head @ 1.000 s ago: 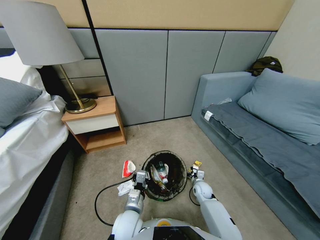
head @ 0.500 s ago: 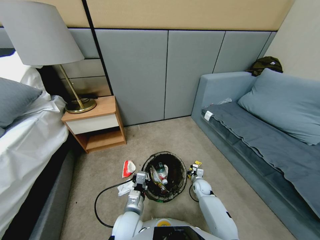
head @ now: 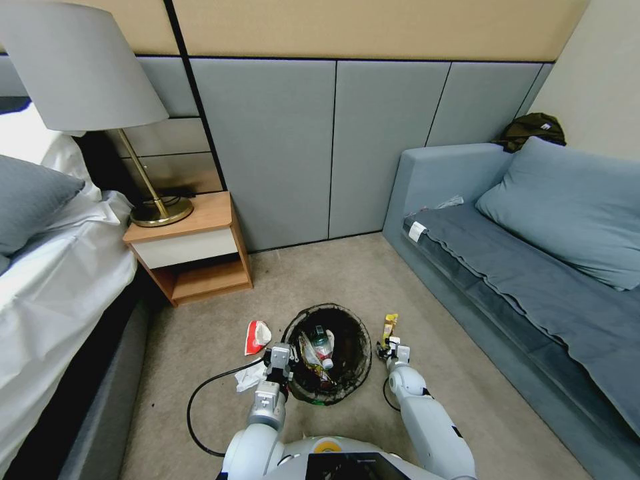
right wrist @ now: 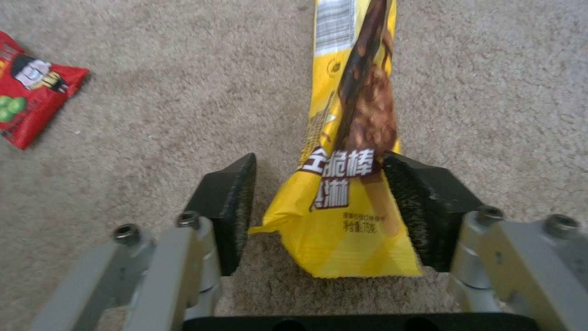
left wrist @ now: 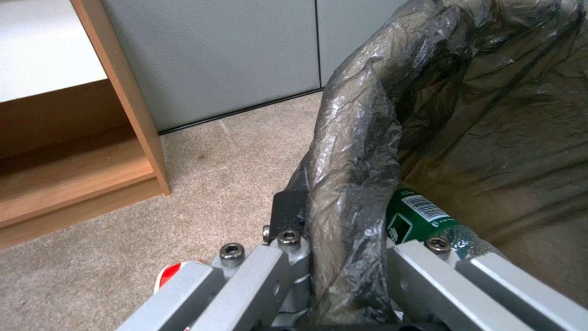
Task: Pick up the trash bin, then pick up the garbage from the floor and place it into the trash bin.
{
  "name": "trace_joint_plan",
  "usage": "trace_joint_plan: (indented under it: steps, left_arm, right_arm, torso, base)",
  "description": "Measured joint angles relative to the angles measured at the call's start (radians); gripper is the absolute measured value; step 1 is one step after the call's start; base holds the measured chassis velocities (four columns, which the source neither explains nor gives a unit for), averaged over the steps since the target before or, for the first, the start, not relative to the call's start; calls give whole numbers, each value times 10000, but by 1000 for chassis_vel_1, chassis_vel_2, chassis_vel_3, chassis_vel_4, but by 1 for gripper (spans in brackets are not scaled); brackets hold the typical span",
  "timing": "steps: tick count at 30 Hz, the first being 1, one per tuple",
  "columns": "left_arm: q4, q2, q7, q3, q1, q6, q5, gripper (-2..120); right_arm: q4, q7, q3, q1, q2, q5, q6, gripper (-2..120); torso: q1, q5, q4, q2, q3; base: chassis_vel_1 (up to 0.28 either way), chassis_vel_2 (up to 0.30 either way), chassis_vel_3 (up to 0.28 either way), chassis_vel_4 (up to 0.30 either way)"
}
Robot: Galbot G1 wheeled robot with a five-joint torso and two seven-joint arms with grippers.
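My left gripper (head: 280, 358) is clamped on the rim of the trash bin (head: 357, 327), one finger outside and one inside, with the black bag liner (left wrist: 355, 193) bunched between them. The bin stands on the beige carpet (head: 320, 280) straight in front of me, between the nightstand (head: 190, 247) and the sofa (head: 533, 267). Inside it lies a bottle (left wrist: 422, 216) with a green label and a barcode; the print is too small for me to read.

My right gripper (right wrist: 319, 209) is down at the carpet just right of the bin, its fingers spread around a yellow wrapper (right wrist: 352, 138) without closing on it; one pad (right wrist: 422, 207) touches the wrapper's edge, the other stands clear. The wrapper shows a chocolate-coated stick, Chinese characters reading 金脆棒 and a barcode at its far end. A red snack packet (right wrist: 34, 103) with a cartoon face and green peas lies nearby on the carpet. Left of the bin sit a red-and-white cup (head: 256, 336) and a white tissue (head: 250, 377).
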Motion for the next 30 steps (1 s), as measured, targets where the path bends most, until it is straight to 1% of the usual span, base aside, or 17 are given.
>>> trace_joint_plan:
  steps: [1,2,4,5,6,8,9,10,11,14,26,30]
  left_arm:
    - [0,0,0,0,0,0,0,1]
    - [0,2,0,0,5,0,-1,1]
    - [-1,3,-3,-5,12,-2,-2,1]
    - [-1,3,-5,-7,12,-3,-2,1]
    - [-1,3,-5,-7,12,-3,-2,1]
    - [-1,-5,-6,-5,11,-6,-3,1]
    - [0,-5,-6,-4,8,-7,-3,1]
    - [8,-5,-6,1,-1,-10,-3,1]
    - [8,-5,-6,1,-1,-10,-3,1]
    - [24,-5,-7,14,-12,-15,-4,1]
    - [24,17,-7,30,-20,-31,-17,1]
    - [47,17,-7,56,-39,-33,-22,1]
  right_arm:
    - [0,0,0,0,0,0,0,52]
    - [-31,-15,3,10,4,-26,33,48]
    - [-80,-44,7,23,14,-114,109,36]
    - [-88,-46,9,27,15,-164,144,32]
    - [-88,-46,9,27,15,-164,144,32]
    - [-85,-47,14,21,3,-269,211,22]
    - [-78,-47,18,16,-2,-293,230,19]
    - [-51,-47,26,5,-9,-346,265,11]
    - [-51,-47,26,5,-9,-346,265,11]
    - [-14,-41,28,-20,-14,-424,319,0]
    - [-3,3,70,-76,-18,-641,553,0]
    - [149,88,73,-129,-58,-696,799,0]
  torso:
    - [0,0,0,0,0]
    - [0,0,0,0,0]
    - [0,0,0,0,0]
    - [0,0,0,0,0]
    - [0,0,0,0,0]
    - [0,0,0,0,0]
    - [0,0,0,0,0]
    - [0,0,0,0,0]
    - [0,0,0,0,0]
    - [0,0,0,0,0]
    - [0,0,0,1,0]
    - [0,1,-1,0,0]
  base:
    - [0,0,0,0]
    - [0,0,0,0]
    - [0,0,0,0]
    - [0,0,0,0]
    - [0,0,0,0]
    - [0,0,0,0]
    - [0,0,0,0]
    - [0,0,0,0]
    - [0,0,0,0]
    - [0,0,0,0]
    - [0,0,0,0]
    - [0,0,0,0]
